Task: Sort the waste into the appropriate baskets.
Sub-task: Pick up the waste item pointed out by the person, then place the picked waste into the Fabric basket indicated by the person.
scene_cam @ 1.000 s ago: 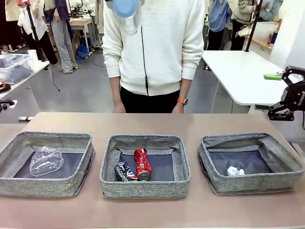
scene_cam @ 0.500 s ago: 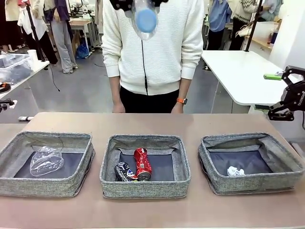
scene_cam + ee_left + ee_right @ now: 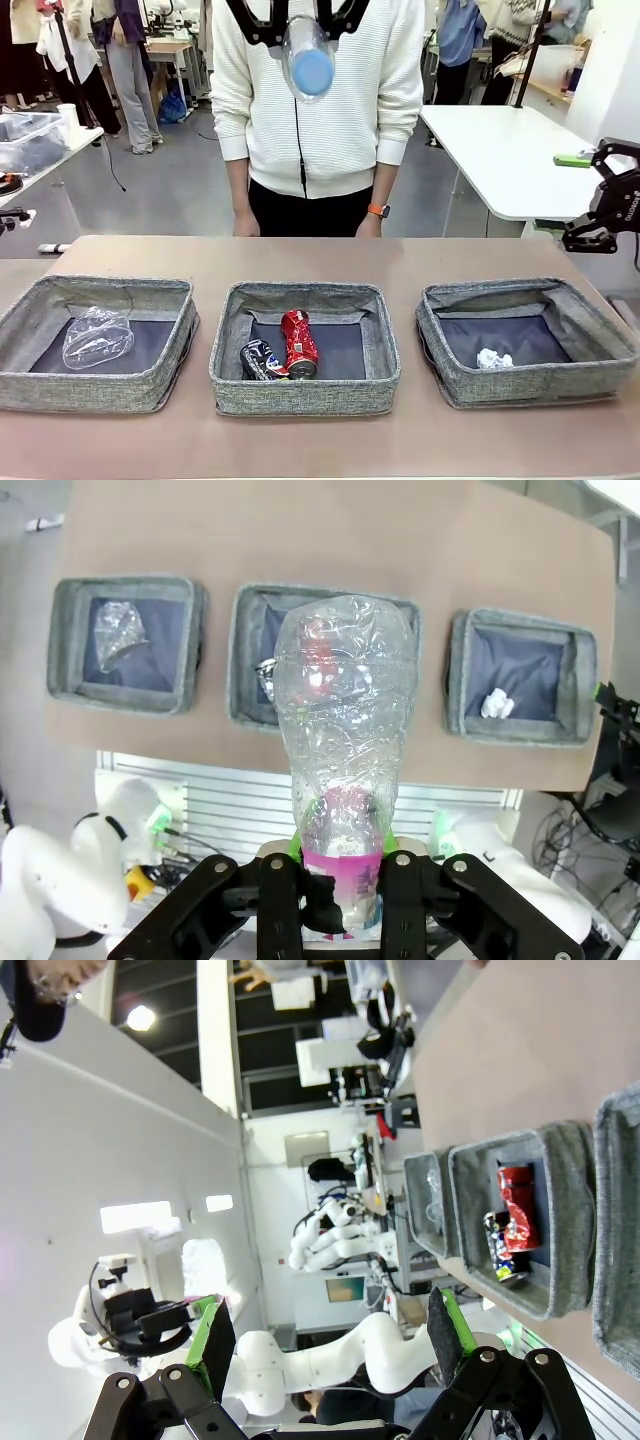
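Observation:
High over the table my left gripper (image 3: 298,22) is shut on a clear plastic bottle (image 3: 306,55) with a blue cap, in front of the person's white sweater. In the left wrist view the bottle (image 3: 345,740) stands up from that gripper (image 3: 343,885), which clamps it at its pink label. Three grey baskets sit in a row below. The left basket (image 3: 95,290) holds a crushed clear bottle (image 3: 97,337). The middle basket (image 3: 300,388) holds a red can (image 3: 298,342) and a dark can (image 3: 260,360). The right basket (image 3: 530,388) holds a white paper ball (image 3: 493,358). My right gripper (image 3: 562,195) hangs open and holds nothing at the far right, off the table.
A person stands at the far edge of the brown table (image 3: 320,255), hands (image 3: 376,225) down by the edge. A white table (image 3: 500,150) stands behind on the right. In the right wrist view the open green-padded fingers (image 3: 212,1340) show, with the baskets sideways off to the right.
The bottle in my left gripper has come down and slightly right in the front view. The right arm has not moved, and the baskets' contents are unchanged.

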You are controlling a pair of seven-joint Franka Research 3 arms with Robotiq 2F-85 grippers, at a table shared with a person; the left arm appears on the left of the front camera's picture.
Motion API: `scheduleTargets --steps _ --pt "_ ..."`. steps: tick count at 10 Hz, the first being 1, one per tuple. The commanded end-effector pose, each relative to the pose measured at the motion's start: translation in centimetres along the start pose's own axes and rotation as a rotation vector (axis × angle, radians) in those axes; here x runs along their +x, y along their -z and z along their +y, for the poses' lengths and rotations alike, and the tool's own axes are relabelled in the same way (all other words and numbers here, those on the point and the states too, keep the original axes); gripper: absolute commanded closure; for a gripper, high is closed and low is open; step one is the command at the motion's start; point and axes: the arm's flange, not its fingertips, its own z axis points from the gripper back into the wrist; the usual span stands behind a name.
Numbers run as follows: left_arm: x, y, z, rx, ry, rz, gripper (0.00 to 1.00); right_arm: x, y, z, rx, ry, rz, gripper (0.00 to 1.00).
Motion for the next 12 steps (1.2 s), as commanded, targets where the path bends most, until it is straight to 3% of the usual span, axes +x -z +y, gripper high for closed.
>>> scheduleTargets --steps 1,12 --pt "-0.03 -0.39 0.37 -0.002 -0.011 -0.006 0.78 0.00 -0.08 0.28 0.015 -0.004 0.000 0.00" --pt "-0.03 -0.39 0.37 -0.002 -0.011 -0.006 0.78 0.00 -0.08 0.28 0.015 -0.004 0.000 0.00"
